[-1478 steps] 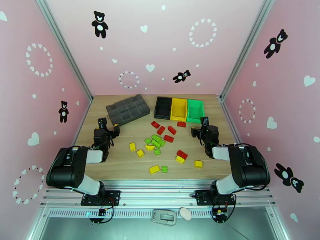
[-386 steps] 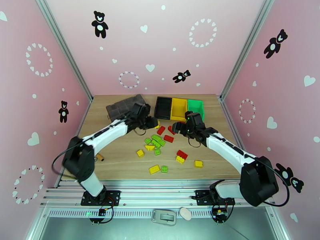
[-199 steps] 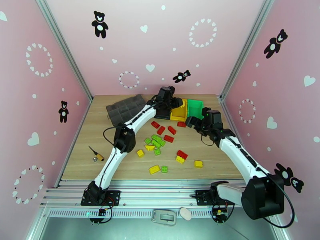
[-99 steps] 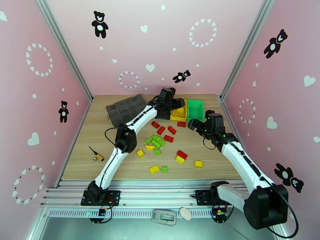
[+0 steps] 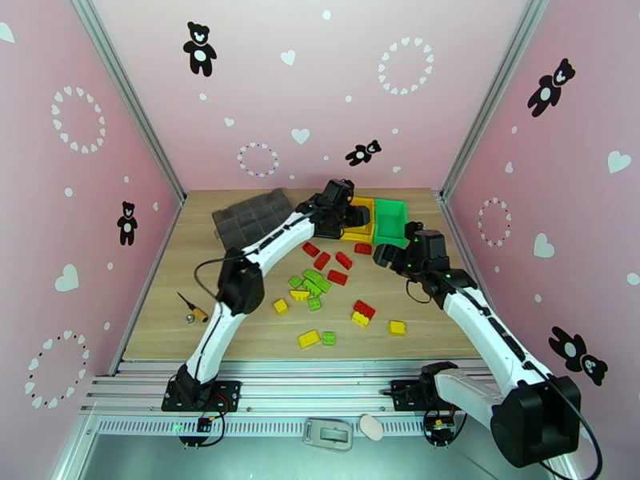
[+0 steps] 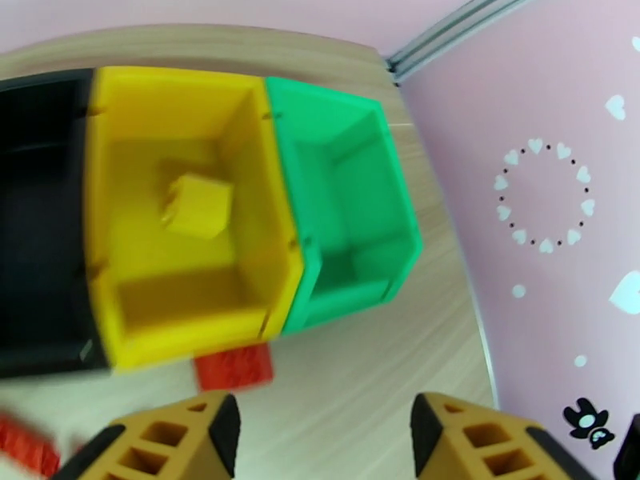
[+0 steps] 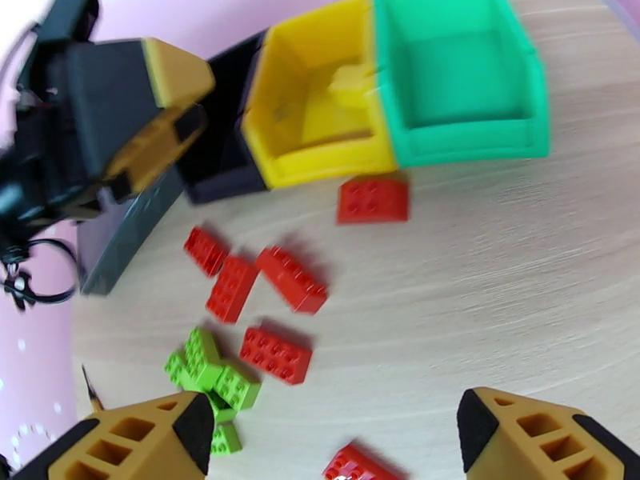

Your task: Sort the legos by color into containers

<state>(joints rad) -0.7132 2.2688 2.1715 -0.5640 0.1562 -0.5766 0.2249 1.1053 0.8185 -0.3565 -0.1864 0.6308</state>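
Found the containers in a joined row at the far side of the desk (image 5: pixel 240 330): black bin (image 6: pixel 40 234) on the left, yellow bin (image 6: pixel 120 314) in the middle, green bin (image 6: pixel 344 186) on the right, all open-topped with smooth plastic walls. Saw one yellow brick (image 6: pixel 198 206) lying inside the yellow bin, its studs too blurred to count. Noted a red brick (image 7: pixel 372 200) flat on the desk just near of the yellow bin.

Found the rest of the legos (image 5: pixel 320 282) scattered mid-desk, studded and glossy: red ones farthest, a light green cluster (image 5: pixel 310 283) at the centre, yellow ones and another green nearer. Saw a dark-grey organizer (image 5: pixel 252 218) left of the bins.

Found the left jaws above the yellow bin, fingertips (image 6: pixel 184 434) apart with nothing between them. Found the right jaws over the desk just near of the green bin, fingertips (image 7: pixel 152 434) spread wide, gripping nothing.
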